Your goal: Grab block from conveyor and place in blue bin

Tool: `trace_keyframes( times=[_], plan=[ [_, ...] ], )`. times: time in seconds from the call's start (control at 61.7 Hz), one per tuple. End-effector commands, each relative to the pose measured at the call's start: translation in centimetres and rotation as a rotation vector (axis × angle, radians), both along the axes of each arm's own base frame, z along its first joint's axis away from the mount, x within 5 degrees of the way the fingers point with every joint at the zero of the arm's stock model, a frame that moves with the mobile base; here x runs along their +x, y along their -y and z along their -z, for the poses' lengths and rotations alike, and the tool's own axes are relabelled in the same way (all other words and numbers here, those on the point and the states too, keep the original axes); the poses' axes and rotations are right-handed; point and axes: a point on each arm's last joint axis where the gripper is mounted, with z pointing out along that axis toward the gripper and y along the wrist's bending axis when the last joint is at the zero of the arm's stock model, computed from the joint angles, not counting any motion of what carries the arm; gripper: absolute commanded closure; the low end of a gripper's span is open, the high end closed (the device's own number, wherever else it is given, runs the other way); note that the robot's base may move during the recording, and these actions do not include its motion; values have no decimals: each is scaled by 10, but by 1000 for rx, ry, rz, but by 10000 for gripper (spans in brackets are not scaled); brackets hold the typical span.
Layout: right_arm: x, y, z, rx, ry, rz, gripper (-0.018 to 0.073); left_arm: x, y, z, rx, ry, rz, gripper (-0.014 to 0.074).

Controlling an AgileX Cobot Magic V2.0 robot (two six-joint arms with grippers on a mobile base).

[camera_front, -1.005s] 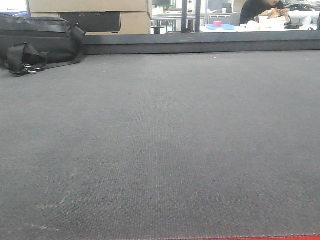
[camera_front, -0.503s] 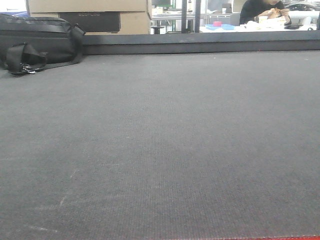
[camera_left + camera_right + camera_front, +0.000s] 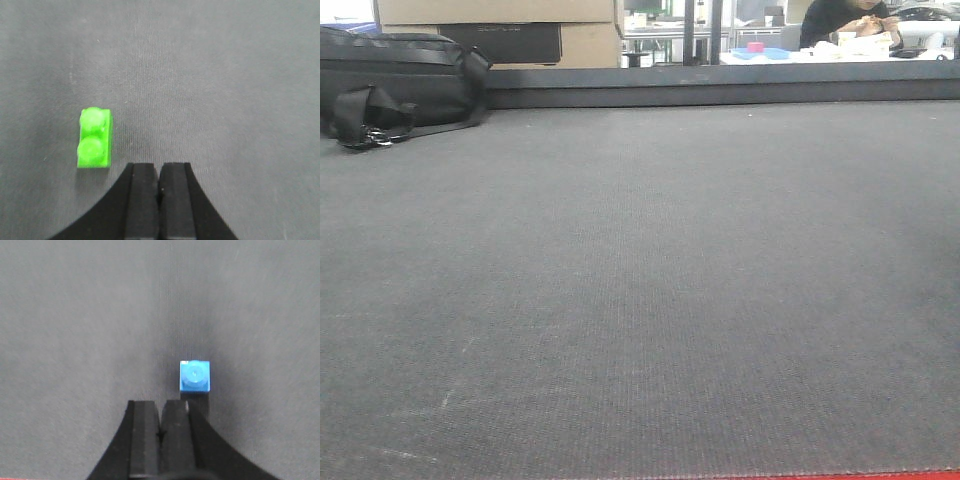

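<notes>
Green block (image 3: 94, 138) on the conveyor (image 3: 225, 75) at ten o'clock from left gripper (image 3: 159, 170); blue block (image 3: 194, 376) at one o'clock from right gripper (image 3: 160, 410). Both pincers closed, empty; open wide, centre over one, descend.

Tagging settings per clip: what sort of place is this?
Probably a lab or workshop, not a factory line: a wide grey conveyor belt carrying a small green block, cardboard boxes and a black bag at its far side, and a person sitting beyond.
</notes>
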Motion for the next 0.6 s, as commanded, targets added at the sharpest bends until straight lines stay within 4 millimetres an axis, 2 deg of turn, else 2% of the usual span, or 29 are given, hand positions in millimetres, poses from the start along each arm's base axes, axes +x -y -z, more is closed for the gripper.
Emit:
trace_keyframes(
  times=[0.0, 0.13, 0.373, 0.454, 0.584],
  plan=[
    [16, 0, 3, -19, -78, -8, 721, 22, 2, 3, -36, -16, -3, 708],
    [37, 1, 19, -55, -194, -14, 721, 41, 5, 15, -72, -69, -5, 708],
    [68, 11, 51, -202, -328, -10, 695, 52, 4, 31, -68, -139, -5, 708],
    [76, 10, 61, -188, -354, -9, 599, 53, 4, 31, -68, -137, -6, 708],
    [86, 5, 74, -130, -378, -5, 286, 53, 4, 31, -68, -135, -6, 708]
  ],
)
